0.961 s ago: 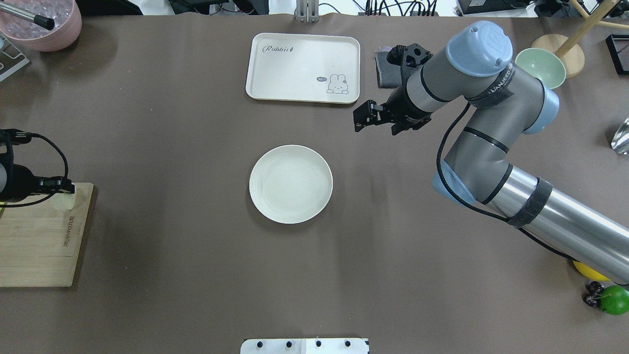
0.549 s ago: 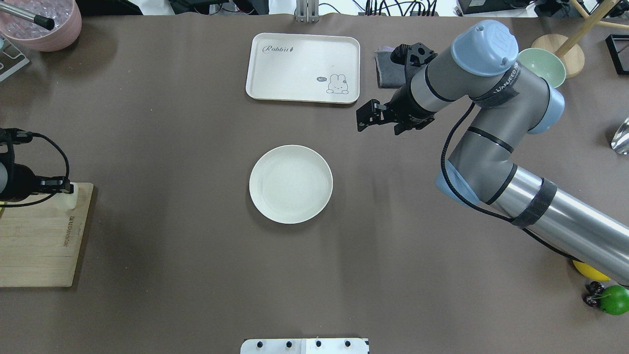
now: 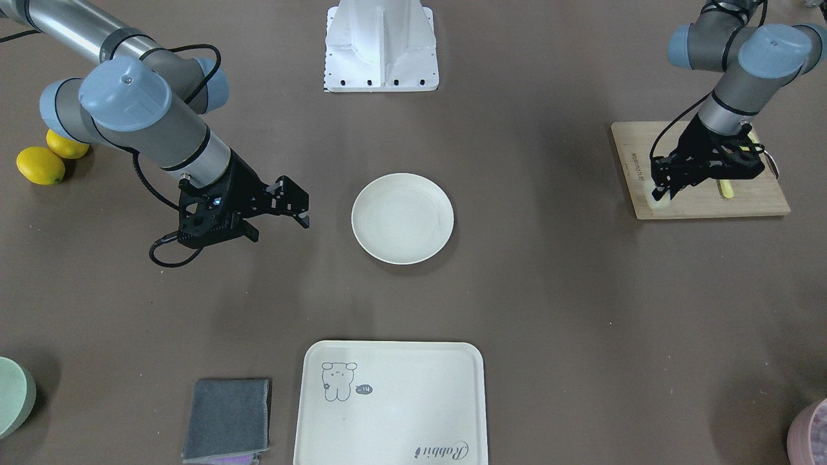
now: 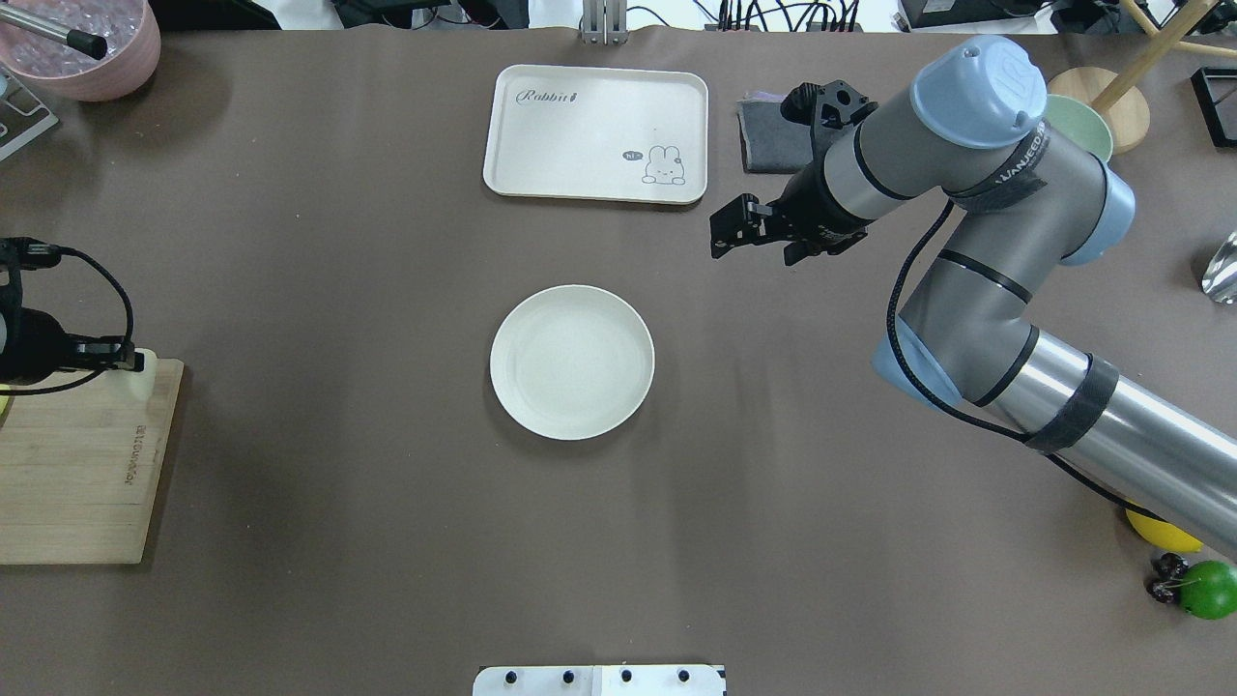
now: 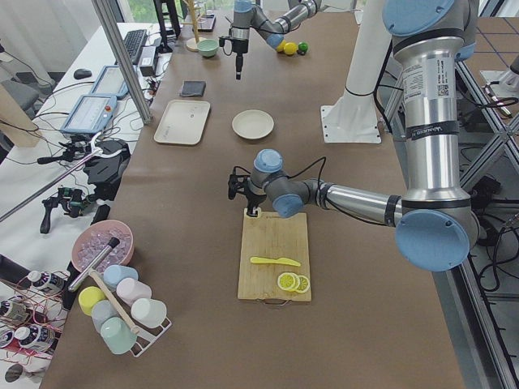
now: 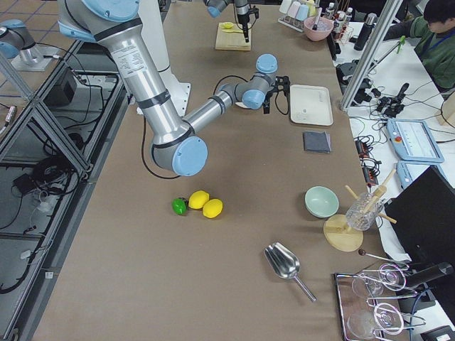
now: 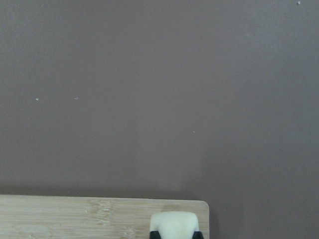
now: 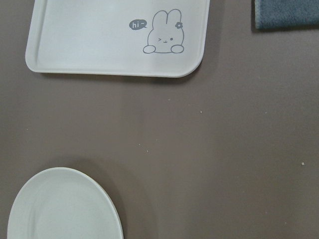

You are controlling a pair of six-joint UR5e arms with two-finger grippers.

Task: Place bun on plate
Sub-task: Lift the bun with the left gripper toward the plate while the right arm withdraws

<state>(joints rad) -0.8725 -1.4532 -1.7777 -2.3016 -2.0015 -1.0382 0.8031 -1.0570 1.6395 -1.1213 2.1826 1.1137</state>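
Note:
The bun (image 4: 141,366), a small pale cream stub, is pinched in my left gripper (image 4: 133,362) over the far corner of the wooden cutting board (image 4: 77,464). The left wrist view shows the bun (image 7: 174,225) between the two black fingertips, just above the board's corner (image 7: 99,216). From the front, the bun (image 3: 659,197) hangs under the left gripper (image 3: 660,191). The round cream plate (image 4: 572,362) sits bare at the table's middle, far to the right of the bun. My right gripper (image 4: 719,233) hovers open and holds nothing, beyond the plate's far right; the plate's rim (image 8: 107,206) shows in its wrist view.
A cream tray (image 4: 596,132) with a rabbit drawing lies beyond the plate, a grey cloth (image 3: 226,418) beside it. A yellow knife (image 5: 276,261) and lemon slices (image 5: 292,282) lie on the board. Two lemons (image 3: 40,165) sit by the right arm. A pink bowl (image 4: 82,43) stands far left.
My left gripper has just closed on the bun at the board's far corner. The right arm has drifted slightly right and away from the plate.

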